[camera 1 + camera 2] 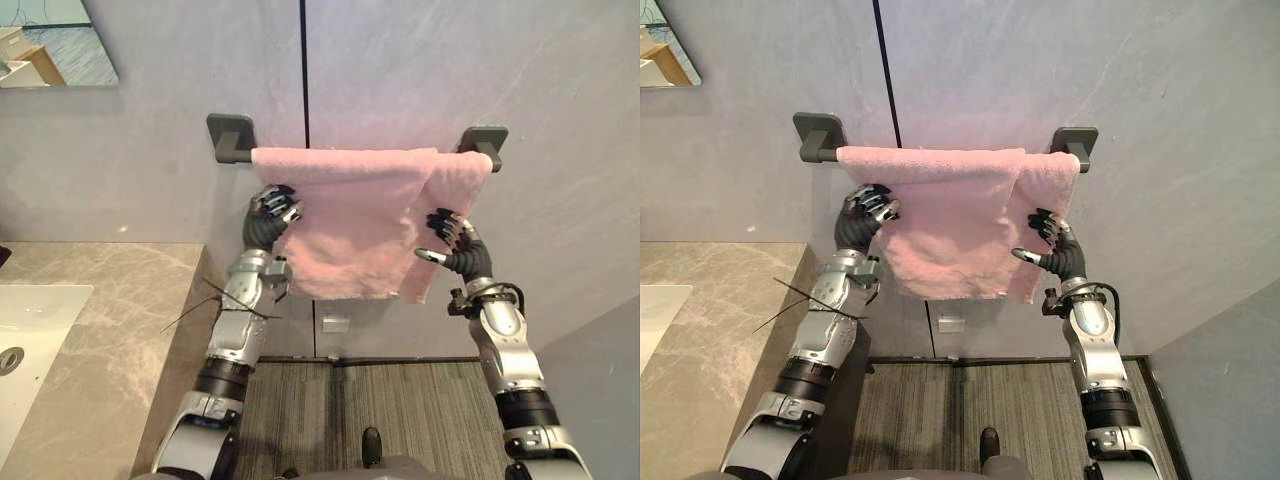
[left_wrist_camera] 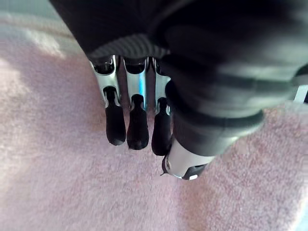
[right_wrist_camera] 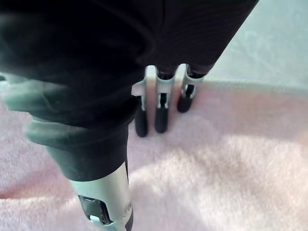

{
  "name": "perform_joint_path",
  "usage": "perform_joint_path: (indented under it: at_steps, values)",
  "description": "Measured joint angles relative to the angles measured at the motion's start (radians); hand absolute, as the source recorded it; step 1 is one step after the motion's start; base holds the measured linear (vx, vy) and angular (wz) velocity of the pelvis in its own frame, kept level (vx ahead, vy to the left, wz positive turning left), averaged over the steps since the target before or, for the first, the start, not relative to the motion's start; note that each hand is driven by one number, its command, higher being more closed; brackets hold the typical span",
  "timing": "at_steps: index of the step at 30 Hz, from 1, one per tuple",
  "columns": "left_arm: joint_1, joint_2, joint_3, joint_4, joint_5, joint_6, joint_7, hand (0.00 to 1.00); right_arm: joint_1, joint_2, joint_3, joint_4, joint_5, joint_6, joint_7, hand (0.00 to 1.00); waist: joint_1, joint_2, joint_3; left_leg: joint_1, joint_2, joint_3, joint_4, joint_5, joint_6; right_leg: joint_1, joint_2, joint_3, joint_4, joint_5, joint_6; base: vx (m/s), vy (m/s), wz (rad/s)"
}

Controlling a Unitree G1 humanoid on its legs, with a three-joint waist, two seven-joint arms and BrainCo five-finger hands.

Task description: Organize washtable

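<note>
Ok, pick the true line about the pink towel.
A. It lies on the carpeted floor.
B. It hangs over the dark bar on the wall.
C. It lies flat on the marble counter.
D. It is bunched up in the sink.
B: the pink towel is draped over the dark wall bar, with the left hand and the right hand both up against its front.

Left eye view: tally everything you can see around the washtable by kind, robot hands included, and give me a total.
Pink fluffy towel: 1
Dark grey wall towel bar: 1
Robot hands: 2, left hand and right hand
Beige marble countertop: 1
White sink: 1
Total: 6
</note>
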Motion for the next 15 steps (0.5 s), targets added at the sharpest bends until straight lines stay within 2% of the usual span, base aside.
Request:
perform_joint_path:
  at_steps: [5, 7, 10, 15]
  values:
    - [0.093, -0.006, 0.044, -0.061, 0.001, 0.0, 0.018, 0.0, 0.058, 0.036, -0.048, -0.007, 0.001, -0.002, -0.018, 0.0, -0.002, 0.0, 0.0, 0.013, 0.001, -0.003, 0.002, 0.0, 0.0, 0.016, 0.0, -0.004, 0.0, 0.0, 0.0, 0.0, 0.0, 0.0]
    - [0.147, -0.026, 0.067, -0.117, -0.001, -0.001, 0.016, 0.0, 0.104, 0.055, -0.07, -0.059, 0.001, -0.002, -0.018, 0.0, 0.002, 0.001, 0.001, 0.013, 0.001, -0.004, 0.003, 0.0, 0.0, 0.018, 0.003, -0.007, 0.0, 0.0, 0.0, 0.0, 0.0, 0.0]
    - [0.267, -0.049, 0.074, -0.215, -0.045, -0.017, -0.023, 0.0, 0.17, 0.081, -0.092, -0.121, 0.001, -0.005, -0.018, 0.0, 0.004, 0.002, 0.001, 0.021, 0.001, -0.004, 0.003, 0.0, 0.0, 0.025, 0.006, -0.007, 0.0, -0.001, 0.001, 0.0, 0.0, 0.0]
    - [0.419, -0.102, 0.069, -0.295, -0.085, -0.02, -0.101, 0.0, 0.258, 0.122, -0.122, -0.122, -0.004, -0.004, -0.016, 0.0, 0.022, 0.012, 0.006, 0.028, 0.002, -0.002, 0.001, -0.001, -0.001, 0.033, 0.007, -0.008, 0.0, -0.007, 0.007, -0.04, -0.01, 0.0]
